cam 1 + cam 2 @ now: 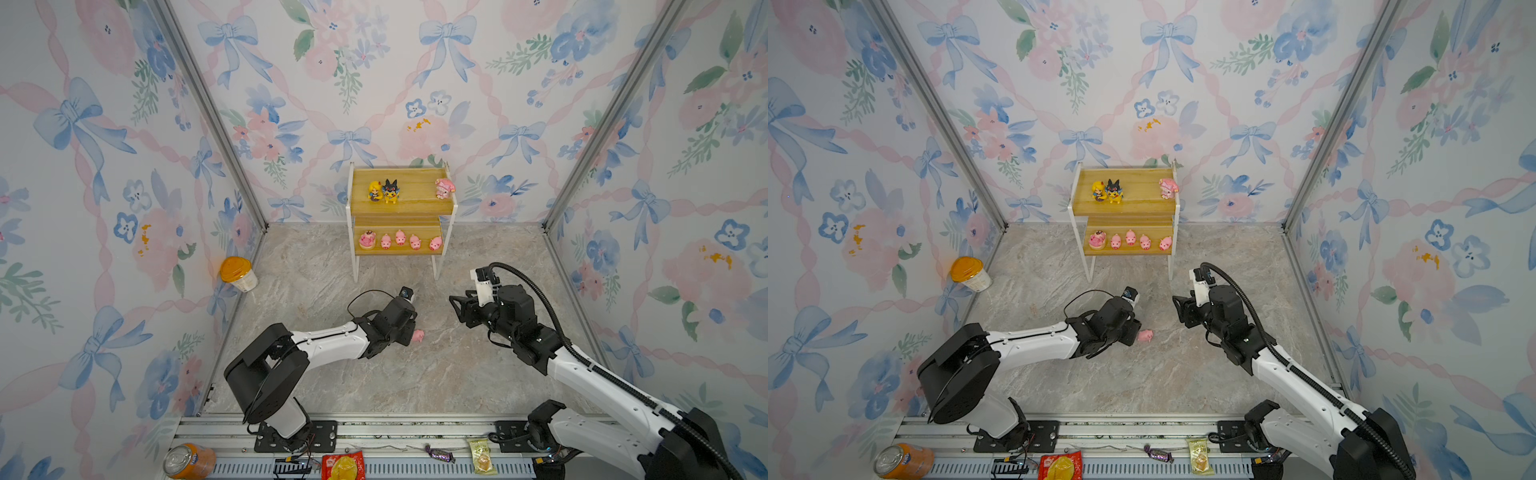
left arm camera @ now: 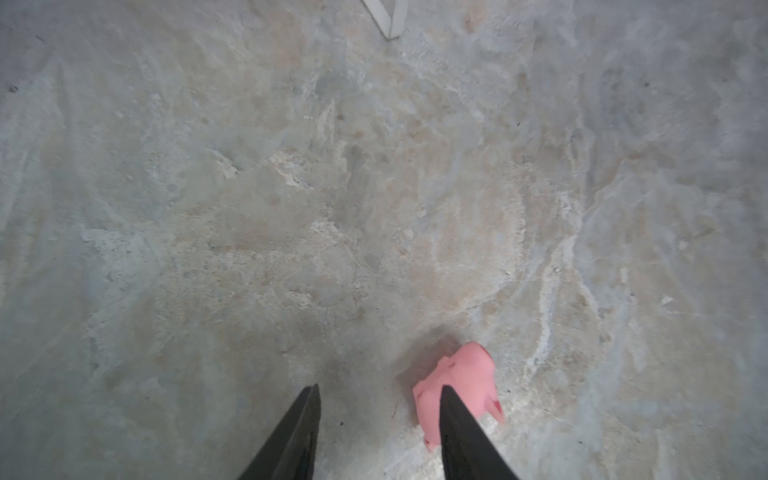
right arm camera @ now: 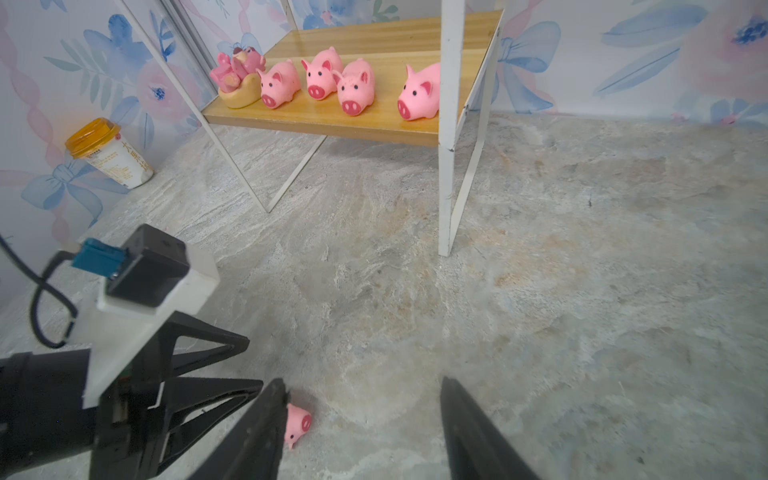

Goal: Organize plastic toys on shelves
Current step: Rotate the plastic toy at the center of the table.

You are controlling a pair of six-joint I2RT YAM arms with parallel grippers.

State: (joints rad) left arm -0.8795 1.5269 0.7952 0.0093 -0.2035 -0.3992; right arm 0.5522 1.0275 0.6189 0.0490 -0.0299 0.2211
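— Well, starting at the left gripper (image 2: pixel 379 387): parted about halfway, clasping nothing, low over the marbled floor (image 2: pixel 374 187). Off-line, too: stray pink pig (image 2: pixel 465 374) seemingly tipped on its side, just beside one fingertip (image 2: pixel 451 411) and mostly outside the gap.
— Likely to go wrong how?
— Closing now: probably pinching air, or clipping the pig's flank and flicking it away. Pressing down: maybe pinning it under that finger instead. Small, smooth, rounded, so apt to squirt out of an edge grip.
— And the right gripper (image 3: pixel 362 381)?
— Also roughly half open, empty, hovering nearby, clear of the pig. Could crowd the left one if brought closer.
— Farther out?
— Two-tier rack (image 1: pixel 415 183) at the back wall: yellow-haired doll (image 1: pixel 374 191), black-and-yellow creature (image 1: pixel 390 191) and small pink figure (image 1: pixel 444 188) up top; pink figure on a round base (image 1: pixel 367 240) plus four small pigs (image 1: pixel 400 237) below. Close-set row, so some risk of toppling a neighbour when adding this one.
— Hard to make out?
— Left fingertips mostly buried under the wrist in both top views. Finger-to-pig contact: impossible to call. Pig half masked by a finger in the right wrist view; upper board out of frame there as well.
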